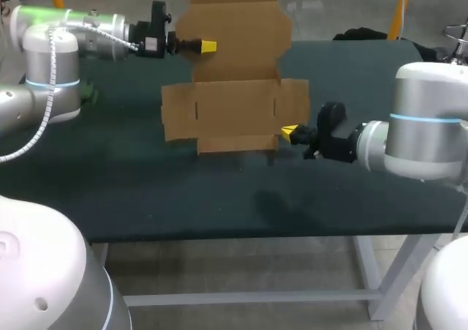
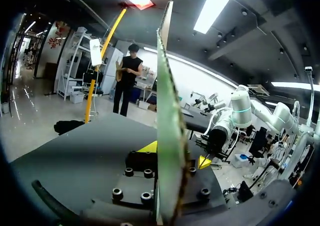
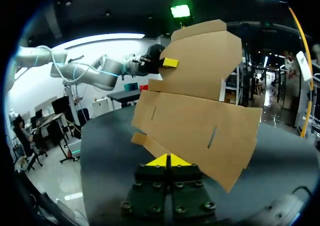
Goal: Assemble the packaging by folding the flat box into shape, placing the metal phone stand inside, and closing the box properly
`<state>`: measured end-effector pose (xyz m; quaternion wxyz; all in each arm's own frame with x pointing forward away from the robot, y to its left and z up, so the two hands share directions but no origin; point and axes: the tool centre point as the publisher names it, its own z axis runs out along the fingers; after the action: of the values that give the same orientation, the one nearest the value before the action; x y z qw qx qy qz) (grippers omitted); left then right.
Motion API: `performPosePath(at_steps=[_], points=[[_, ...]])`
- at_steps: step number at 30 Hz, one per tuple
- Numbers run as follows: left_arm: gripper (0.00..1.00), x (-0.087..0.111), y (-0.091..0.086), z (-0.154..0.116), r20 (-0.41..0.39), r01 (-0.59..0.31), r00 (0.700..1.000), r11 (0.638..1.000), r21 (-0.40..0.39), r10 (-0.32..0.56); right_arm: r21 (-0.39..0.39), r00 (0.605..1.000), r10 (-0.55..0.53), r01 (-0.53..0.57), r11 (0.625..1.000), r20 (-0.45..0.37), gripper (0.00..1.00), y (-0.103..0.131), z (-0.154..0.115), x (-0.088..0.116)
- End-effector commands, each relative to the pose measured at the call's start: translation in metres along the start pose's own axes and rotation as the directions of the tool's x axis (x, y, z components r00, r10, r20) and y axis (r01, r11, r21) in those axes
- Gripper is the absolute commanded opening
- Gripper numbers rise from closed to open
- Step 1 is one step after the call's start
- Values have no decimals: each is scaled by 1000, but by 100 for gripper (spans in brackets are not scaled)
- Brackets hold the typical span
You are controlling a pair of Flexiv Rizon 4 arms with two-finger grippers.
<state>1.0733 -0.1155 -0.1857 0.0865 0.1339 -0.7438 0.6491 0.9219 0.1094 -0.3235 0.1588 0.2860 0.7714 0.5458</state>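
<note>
The flat cardboard box (image 1: 234, 74) hangs unfolded and upright over the dark table, its flaps spread. My left gripper (image 1: 207, 47) is shut on the box's upper left edge. In the left wrist view the sheet (image 2: 167, 116) runs edge-on through that gripper (image 2: 167, 153). My right gripper (image 1: 290, 132) is shut just in front of the lower right corner; in its wrist view its yellow tips (image 3: 170, 161) meet in front of a bottom flap of the box (image 3: 200, 105), with my left gripper (image 3: 169, 63) on the far edge. No metal phone stand is in view.
The dark green table top (image 1: 219, 191) lies under the box. A black object (image 1: 362, 34) rests at the table's back right edge. A small green thing (image 1: 88, 92) shows behind my left arm.
</note>
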Motion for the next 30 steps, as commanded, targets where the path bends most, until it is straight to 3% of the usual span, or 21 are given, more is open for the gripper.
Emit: performPosePath(at_steps=[1,10,21,25,30], points=[[0,4,-4,-2,-3,2,1000,1000,-6,-2,19,1000,-11,11,1000,25,0,0,17,5],[0,9,-10,-2,-38,24,999,1000,-2,-24,34,999,-24,22,999,43,0,-4,27,10],[0,14,-15,-3,-76,97,992,995,-9,-98,-9,998,-1,1,1000,69,0,-3,29,14],[0,14,-11,-2,-58,120,991,993,-13,-121,-17,997,-11,13,1000,80,0,-2,28,20],[0,25,-12,0,-5,83,997,996,-20,-83,-21,995,-36,38,999,96,0,0,21,26]])
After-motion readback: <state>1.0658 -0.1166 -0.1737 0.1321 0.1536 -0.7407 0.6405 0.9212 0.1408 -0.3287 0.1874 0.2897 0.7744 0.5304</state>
